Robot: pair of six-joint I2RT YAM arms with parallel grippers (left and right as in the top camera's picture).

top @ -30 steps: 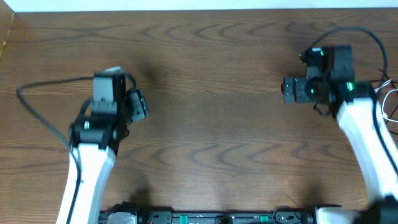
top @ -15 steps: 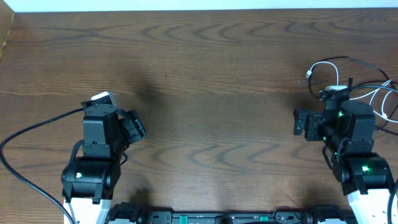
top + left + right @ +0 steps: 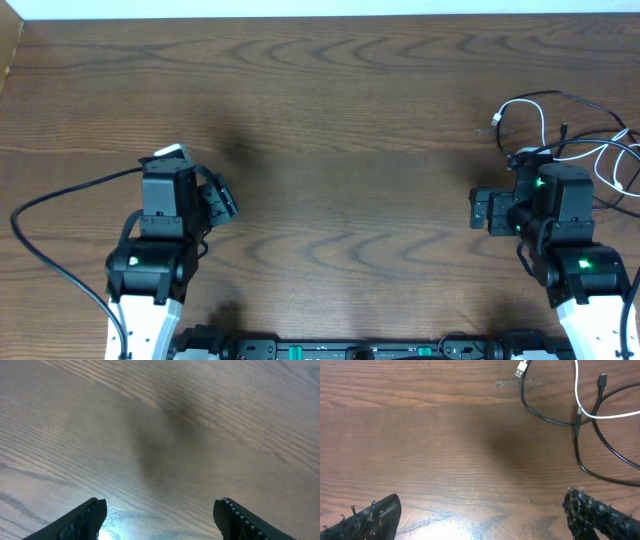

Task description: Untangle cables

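Observation:
The cables lie tangled at the table's right: a thin white cable point(image 3: 522, 100) in a loop and a thin black cable point(image 3: 585, 99) crossing it. In the right wrist view the white cable point(image 3: 577, 385) crosses the black cable point(image 3: 545, 418) at the upper right, with a silver plug point(image 3: 520, 369) at the top. My right gripper point(image 3: 484, 210) point(image 3: 482, 505) is open and empty, in front and to the left of the cables. My left gripper point(image 3: 218, 198) point(image 3: 160, 510) is open and empty over bare wood at the left.
The table is brown wood point(image 3: 340, 150). A thicker black robot wire point(image 3: 70, 195) loops out from the left arm toward the table's left edge. The robot base point(image 3: 340, 350) runs along the front edge.
Both arms have pulled back toward the front edge. The right arm has moved off the cables, which now show. In the last half second both arms shifted only slightly.

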